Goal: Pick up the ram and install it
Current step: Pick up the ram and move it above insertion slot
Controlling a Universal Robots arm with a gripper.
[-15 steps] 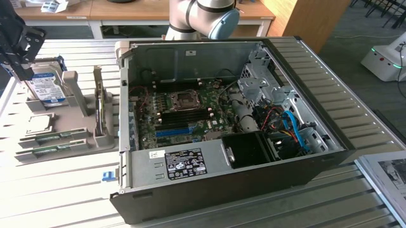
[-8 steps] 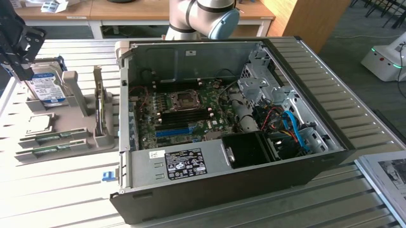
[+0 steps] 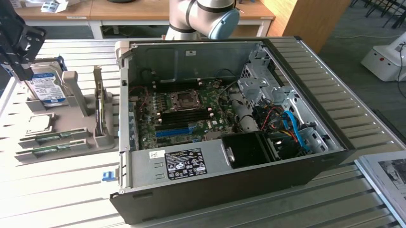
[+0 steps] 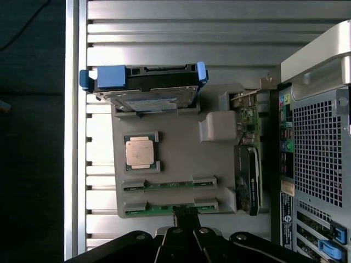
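First ram (image 3: pixel 51 137) and second ram (image 3: pixel 45 150), thin green sticks, sit on edge in parallel slots of the holder (image 3: pixel 85 107); nine o'clock of the computer case (image 3: pixel 209 190).

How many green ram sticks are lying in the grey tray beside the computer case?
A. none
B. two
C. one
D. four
B, since one ram stick lies in a slot of the tray and a second stick lies in the next slot.

Silver-grey jointed arm (image 3: pixel 188 19), pale blue joint cap (image 3: pixel 223 23); black angular tool (image 4: pixel 186 212).
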